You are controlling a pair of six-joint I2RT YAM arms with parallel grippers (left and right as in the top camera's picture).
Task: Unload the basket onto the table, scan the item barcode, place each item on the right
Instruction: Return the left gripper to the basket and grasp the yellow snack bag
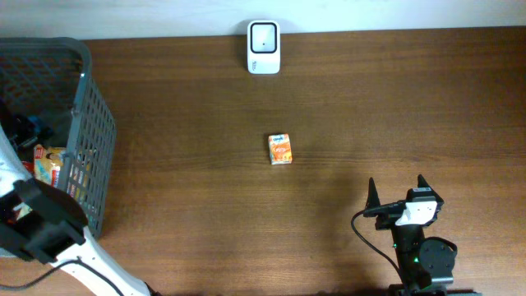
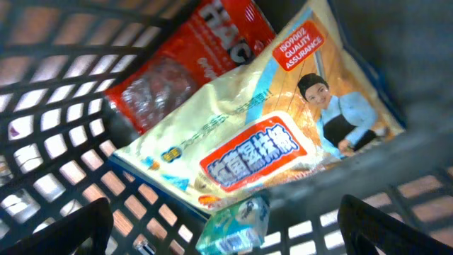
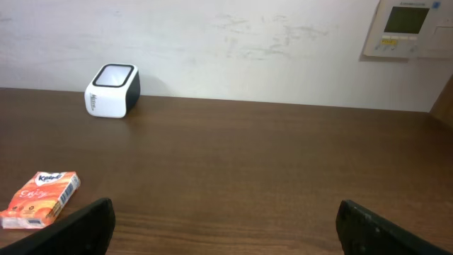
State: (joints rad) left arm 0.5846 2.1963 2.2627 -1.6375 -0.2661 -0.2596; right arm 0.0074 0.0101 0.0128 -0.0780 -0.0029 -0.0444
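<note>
My left gripper (image 2: 228,228) hangs open inside the grey basket (image 1: 92,123), above a heap of goods. A yellow snack packet (image 2: 262,134) with a red label lies on top, and a red packet (image 2: 191,64) lies beside it. A small teal pack (image 2: 237,223) sits between the jaws, and neither touches it. A small orange box (image 1: 280,149) lies flat mid-table, also at the left in the right wrist view (image 3: 39,200). The white scanner (image 1: 264,47) stands at the far edge. My right gripper (image 1: 397,186) hovers open and empty near the front right.
The basket's mesh walls (image 2: 56,142) close in on the left gripper on all sides. The left arm (image 1: 37,220) reaches in from the front left corner. A wall panel (image 3: 407,28) hangs behind the table at the right.
</note>
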